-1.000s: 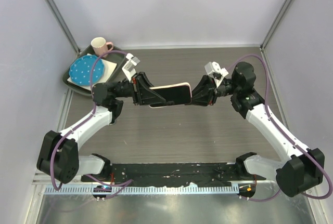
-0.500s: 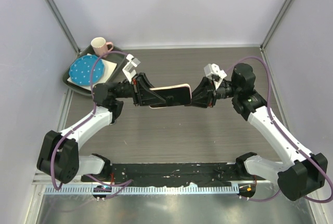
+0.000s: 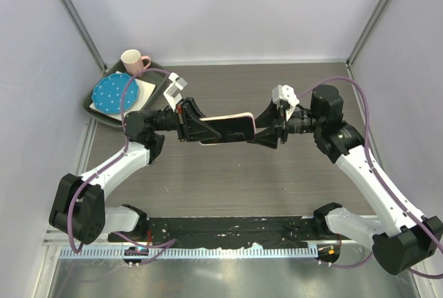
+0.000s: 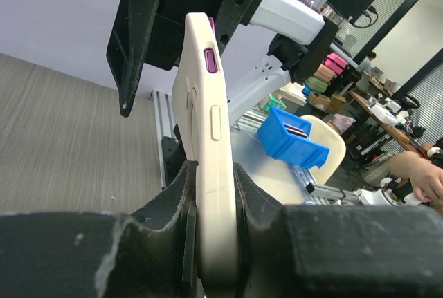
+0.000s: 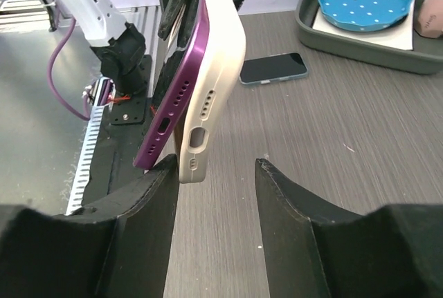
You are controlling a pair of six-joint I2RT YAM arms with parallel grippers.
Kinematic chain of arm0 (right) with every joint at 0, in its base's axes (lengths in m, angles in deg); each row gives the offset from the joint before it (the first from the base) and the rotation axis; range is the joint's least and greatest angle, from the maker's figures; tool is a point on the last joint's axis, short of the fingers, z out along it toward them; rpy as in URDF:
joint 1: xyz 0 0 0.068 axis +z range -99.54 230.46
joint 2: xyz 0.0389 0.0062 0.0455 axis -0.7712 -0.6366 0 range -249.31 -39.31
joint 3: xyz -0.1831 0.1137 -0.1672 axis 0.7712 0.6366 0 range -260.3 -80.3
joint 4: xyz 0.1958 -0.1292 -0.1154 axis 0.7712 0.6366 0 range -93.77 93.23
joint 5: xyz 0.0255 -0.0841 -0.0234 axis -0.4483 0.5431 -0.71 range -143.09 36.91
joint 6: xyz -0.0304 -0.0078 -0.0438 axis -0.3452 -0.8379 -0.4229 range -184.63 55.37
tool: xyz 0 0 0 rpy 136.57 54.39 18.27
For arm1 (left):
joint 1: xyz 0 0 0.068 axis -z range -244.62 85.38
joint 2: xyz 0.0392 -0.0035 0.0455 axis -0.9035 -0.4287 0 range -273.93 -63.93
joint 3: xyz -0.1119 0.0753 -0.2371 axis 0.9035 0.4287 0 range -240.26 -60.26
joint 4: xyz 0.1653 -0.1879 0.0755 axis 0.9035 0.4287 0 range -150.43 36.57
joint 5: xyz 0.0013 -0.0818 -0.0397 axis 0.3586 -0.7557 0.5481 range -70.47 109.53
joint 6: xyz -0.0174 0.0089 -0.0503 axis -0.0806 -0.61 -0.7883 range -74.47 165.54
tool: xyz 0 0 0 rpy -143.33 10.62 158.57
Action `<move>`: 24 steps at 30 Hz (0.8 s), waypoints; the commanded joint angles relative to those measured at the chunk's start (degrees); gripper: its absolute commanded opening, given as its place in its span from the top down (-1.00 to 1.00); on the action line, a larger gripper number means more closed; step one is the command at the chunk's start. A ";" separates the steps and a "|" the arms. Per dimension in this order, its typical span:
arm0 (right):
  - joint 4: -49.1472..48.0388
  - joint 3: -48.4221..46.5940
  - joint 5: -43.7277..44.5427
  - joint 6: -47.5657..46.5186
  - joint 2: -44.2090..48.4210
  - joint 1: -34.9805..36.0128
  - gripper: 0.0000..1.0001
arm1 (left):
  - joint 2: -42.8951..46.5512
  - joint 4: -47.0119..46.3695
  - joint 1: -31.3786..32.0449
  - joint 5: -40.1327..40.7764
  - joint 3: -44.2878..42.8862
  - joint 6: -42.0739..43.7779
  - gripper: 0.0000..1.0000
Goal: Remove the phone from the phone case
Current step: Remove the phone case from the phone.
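Cream silicone, smooth and round-cornered, is what my left gripper is pinching: the phone case, squeezed flat between both fingers and held on edge in the air above the middle of the table. The purple phone is in it, a glossy metal rim with a row of small speaker holes and an oval port. At the end facing my right wrist camera it has peeled away from the case, so the two edges splay into a narrow V.

A second ago my right gripper was clamped on that end. Now its fingers have spread apart and drawn back a little to the right, and the free end of phone and case stands just ahead of the gap. Whether my left finger grazes the case corner I cannot tell. My left grip has not changed.

The table is grey-brown wood grain. At its far left corner sits a dark rounded tray holding a blue white-dotted plate on a white square sheet, with a pink mug behind. A dark handset lies flat on the table below the held phone.
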 commanded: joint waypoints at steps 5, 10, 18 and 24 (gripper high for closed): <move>-0.63 -3.00 17.73 2.16 2.11 -1.15 -0.11 | 3.64 -6.69 2.43 -5.01 -0.92 -3.53 1.00; -0.19 -3.97 16.68 4.01 2.64 -1.24 -0.13 | 3.82 -5.29 2.08 -4.84 -0.40 -2.22 1.00; -2.20 -4.85 9.39 9.98 1.85 -1.94 -0.13 | 4.17 1.12 1.72 -4.49 0.13 3.05 1.00; -7.99 -4.23 4.39 19.03 1.41 -4.92 -0.13 | 4.52 2.53 1.72 -4.93 0.83 4.99 1.00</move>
